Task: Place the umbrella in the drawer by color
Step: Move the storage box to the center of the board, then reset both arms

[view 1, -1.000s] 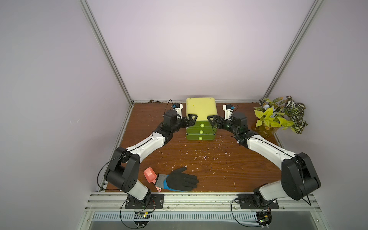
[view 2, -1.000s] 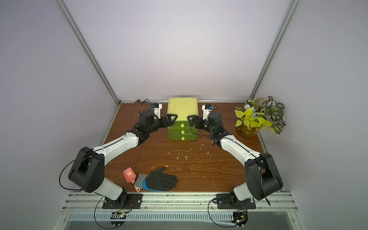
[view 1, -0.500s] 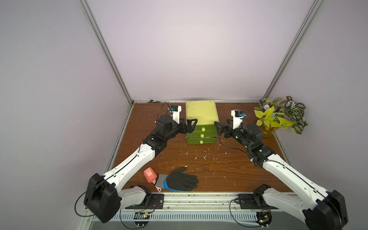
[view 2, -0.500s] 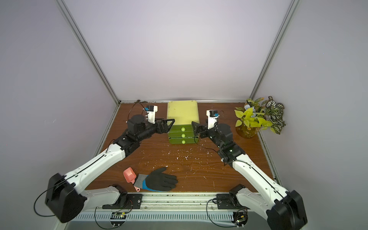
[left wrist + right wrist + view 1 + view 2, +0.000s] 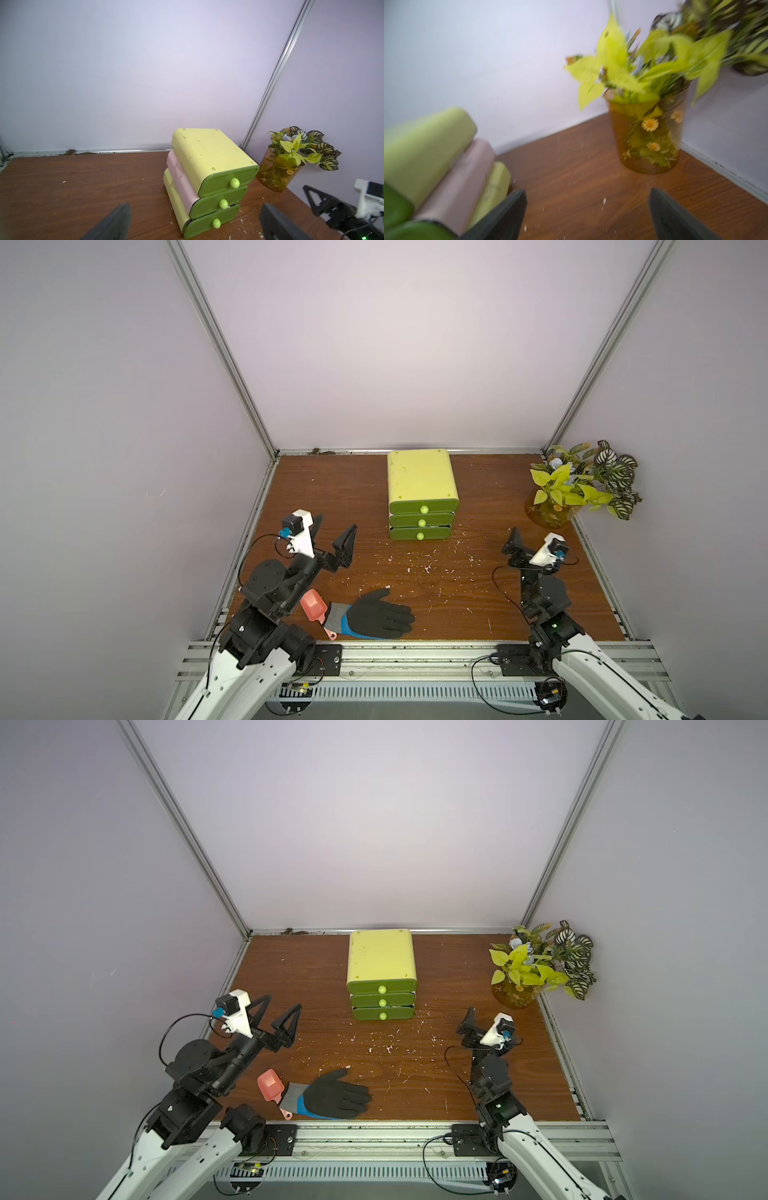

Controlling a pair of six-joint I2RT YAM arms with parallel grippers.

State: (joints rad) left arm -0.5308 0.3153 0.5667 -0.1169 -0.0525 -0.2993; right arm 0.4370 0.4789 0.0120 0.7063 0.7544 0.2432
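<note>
Both the left gripper [image 5: 195, 205] and the right gripper [image 5: 587, 191] are wide open and hold nothing, and they hang over the counter [image 5: 332, 489], well apart from the drawers [image 5: 419, 489], which are all shut. No umbrella shows in any view, so nobody can tell where it is; it may be hidden inside a drawer. Things could go wrong because all three fronts are green and only the sides show yellow and pink, so an arm might pick the wrong drawer. A gripper could also slip off a small round knob [image 5: 234, 183] or push the drawers back.
</note>
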